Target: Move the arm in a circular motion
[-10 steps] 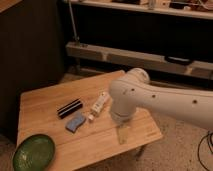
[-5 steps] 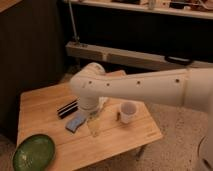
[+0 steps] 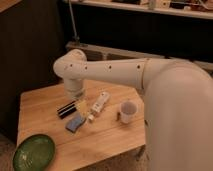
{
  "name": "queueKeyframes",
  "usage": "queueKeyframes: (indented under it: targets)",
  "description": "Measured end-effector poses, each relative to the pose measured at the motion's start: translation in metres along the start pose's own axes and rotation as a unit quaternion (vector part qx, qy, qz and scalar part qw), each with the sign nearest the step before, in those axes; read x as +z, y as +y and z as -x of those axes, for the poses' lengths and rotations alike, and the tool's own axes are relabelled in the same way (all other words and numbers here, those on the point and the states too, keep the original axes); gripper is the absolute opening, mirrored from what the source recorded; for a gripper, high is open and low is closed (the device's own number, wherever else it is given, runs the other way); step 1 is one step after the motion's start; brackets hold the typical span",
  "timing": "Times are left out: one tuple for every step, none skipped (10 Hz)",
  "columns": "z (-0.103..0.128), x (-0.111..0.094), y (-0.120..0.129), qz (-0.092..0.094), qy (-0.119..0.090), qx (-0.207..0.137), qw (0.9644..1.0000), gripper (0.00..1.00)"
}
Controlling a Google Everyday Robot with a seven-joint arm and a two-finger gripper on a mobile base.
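Note:
The glossy white arm [image 3: 125, 72] reaches from the right foreground leftward over the wooden table [image 3: 40, 105]. Its thick near segment [image 3: 180, 120] fills the right side of the view. It bends at a bulbous joint [image 3: 70, 67] above the table's far left part and turns down. The small pale gripper [image 3: 81, 106] hangs at its end, well above the tabletop. It is between a black object [image 3: 65, 109] and a white bottle [image 3: 99, 104], with a blue sponge [image 3: 75, 123] just in front of it.
A white cup [image 3: 128, 112] stands on the table right of the bottle. A green plate [image 3: 34, 152] sits at the table's front left corner. A dark wall panel [image 3: 30, 45] rises at left and shelving [image 3: 140, 30] stands behind the table.
The arm's bent joint has swung from the table's right side to its left and farther back. The gripper now hangs over the black object and sponge. The cup has come into view.

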Motion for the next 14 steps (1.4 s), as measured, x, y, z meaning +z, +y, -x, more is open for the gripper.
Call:
queueKeyframes:
  targets:
    - [-0.020,-0.007,-0.012,-0.004,0.003,0.006,1.0000,0.80]
    - [-0.040,-0.013,-0.021,-0.007,0.005,0.014,0.9999,0.80]
    - [-0.062,-0.022,-0.028,-0.012,0.007,0.026,0.9996,0.80]
    - [-0.092,-0.033,-0.033,-0.019,0.007,0.044,0.9988,0.80]
    - [-0.116,-0.042,-0.032,-0.025,0.007,0.063,0.9977,0.80]
    - [-0.135,-0.049,-0.027,-0.029,0.007,0.080,0.9964,0.80]
    - [-0.162,-0.056,-0.015,-0.034,0.008,0.103,0.9941,0.80]
    - [-0.189,-0.063,0.007,-0.036,0.009,0.129,0.9910,0.80]
    - [-0.205,-0.066,0.023,-0.039,0.009,0.147,0.9884,0.80]
    - [-0.214,-0.068,0.038,-0.043,0.007,0.161,0.9860,0.80]
    - [-0.229,-0.070,0.073,-0.046,0.004,0.189,0.9809,0.80]
    - [-0.232,-0.070,0.095,-0.046,0.002,0.202,0.9782,0.80]
    - [-0.232,-0.068,0.124,-0.045,0.000,0.217,0.9750,0.80]
    - [-0.226,-0.065,0.150,-0.043,-0.001,0.229,0.9726,0.80]
